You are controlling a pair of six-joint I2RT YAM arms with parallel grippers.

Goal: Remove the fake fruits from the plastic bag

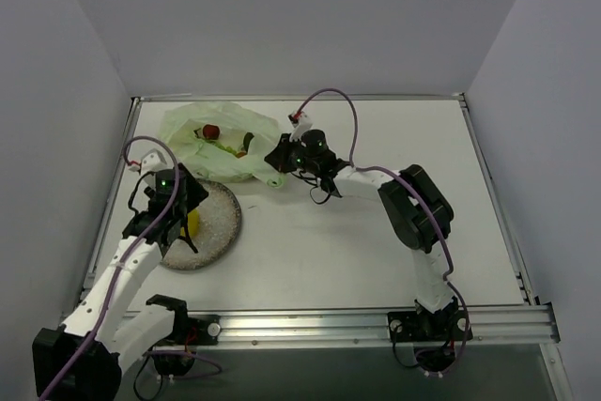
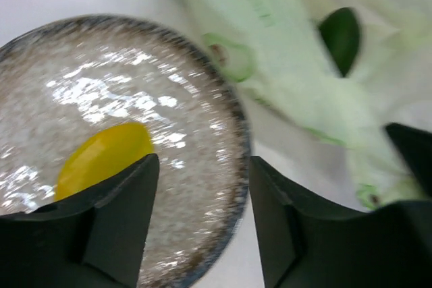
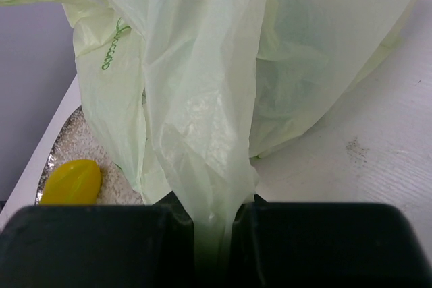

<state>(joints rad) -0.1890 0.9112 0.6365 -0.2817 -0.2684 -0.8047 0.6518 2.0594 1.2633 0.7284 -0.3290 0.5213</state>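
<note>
plate (image 2: 101, 59): yellow fruit (image 2: 101, 154) | plastic bag (image 3: 202, 99): dark red fruit (image 1: 211, 131), dark green fruit (image 2: 339, 37) | left tool (image 2: 202, 170) spread over plate | right tool (image 3: 216, 217) pinching plastic bag

Your left wrist view is smeared; the grey speckled round plate (image 2: 233, 119) runs off its left edge, and the left gripper (image 2: 202, 163) hides one end of the yellow plastic fruit (image 2: 101, 153). The pale green translucent plastic bag (image 3: 202, 65) veils its contents from the right wrist.
</note>
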